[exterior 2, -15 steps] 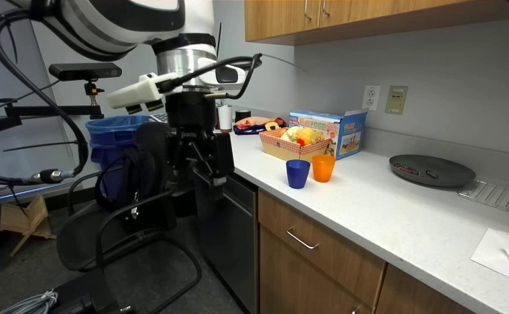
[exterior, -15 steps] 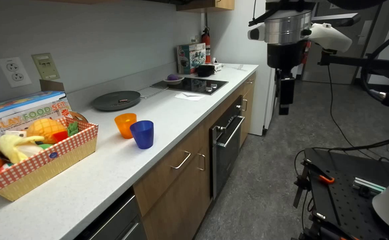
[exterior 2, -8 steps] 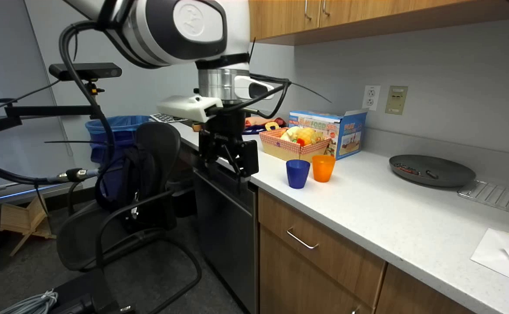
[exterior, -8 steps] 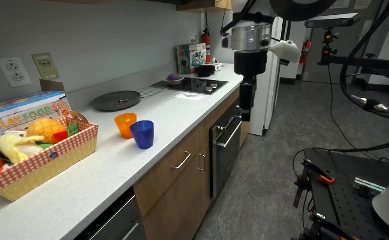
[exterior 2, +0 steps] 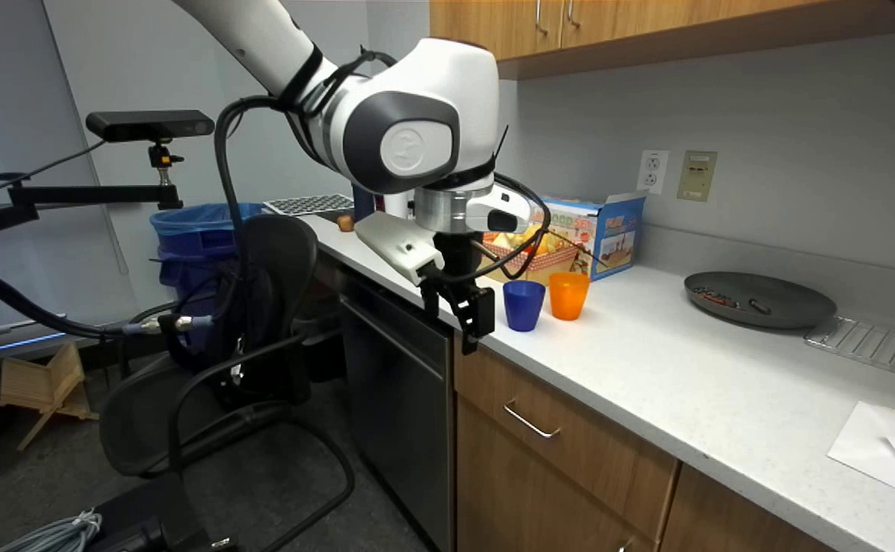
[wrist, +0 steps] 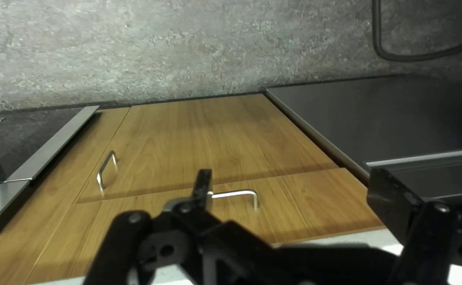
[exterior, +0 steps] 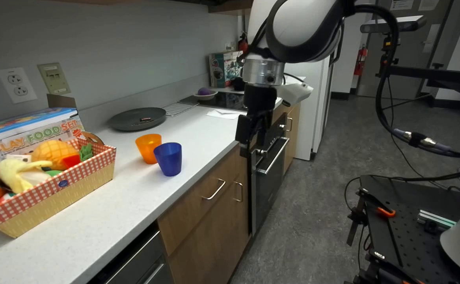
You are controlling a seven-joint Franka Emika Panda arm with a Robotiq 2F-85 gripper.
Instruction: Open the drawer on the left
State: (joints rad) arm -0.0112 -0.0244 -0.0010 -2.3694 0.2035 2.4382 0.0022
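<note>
The drawer (exterior: pixel 188 209) is closed, with a light-brown wood front under the counter and a slim horizontal silver bar handle (exterior: pixel 215 189). It also shows in an exterior view (exterior 2: pixel 593 452), handle (exterior 2: pixel 531 421) included. A seam parts it from a taller wood panel below. My gripper (exterior: pixel 251 147) is open and empty, tilted, near the counter's front edge and higher than the handle. In an exterior view (exterior 2: pixel 451 330) it is beside the blue cup. In the wrist view its fingers (wrist: pixel 294 188) are wide apart. One finger covers one end of the handle (wrist: pixel 234 193) there; no contact shows.
A blue cup (exterior 2: pixel 524 305) and an orange cup (exterior 2: pixel 568 296) stand near the counter edge. The oven (exterior: pixel 269 169) and a dark grey appliance (exterior 2: pixel 397 399) flank the wood cabinet. A toy basket (exterior: pixel 56 193) and a black pan (exterior: pixel 137 119) sit on the counter.
The arm has moved toward the counter and lower, leftward in one exterior view and rightward in another, nearer the drawer. The gripper has tilted. The drawer has not moved.
</note>
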